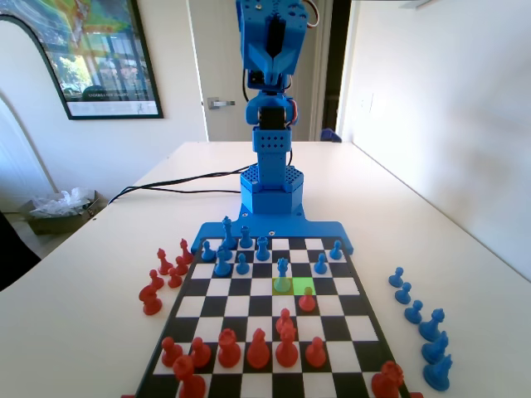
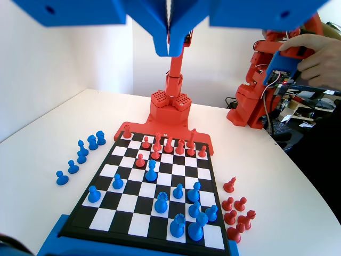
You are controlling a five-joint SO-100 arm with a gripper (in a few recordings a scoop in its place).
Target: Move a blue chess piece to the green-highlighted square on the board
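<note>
We see the flat black-and-white checkered board (image 1: 249, 332) spread across a white table (image 1: 431, 215), with the blue robot arm (image 1: 270, 99) folded upright at its far end in the fixed view, well above the play. Its blue two-finger gripper (image 2: 170, 45) hangs from the top edge of the wrist view with the jaws pressed together and nothing between them. In the fixed view the bright green-highlighted square (image 1: 304, 285) sits near the board's middle, and a small red pawn (image 1: 307, 300) appears to stand on or at its near edge, though the low angle leaves us unsure which. Just left of it, on the duller yellow-olive square (image 1: 283, 285), stands the slim blue plastic chess piece with a round knob top (image 1: 282, 272), upright, its long axis vertical. In the wrist view that same piece (image 2: 151, 171) lies below and slightly left of the closed jaws, well apart from them, with the red pawn (image 2: 140, 160) touching-close at its upper left. We judge the coming move a long descent forward onto the knob, jaws parted first.
</note>
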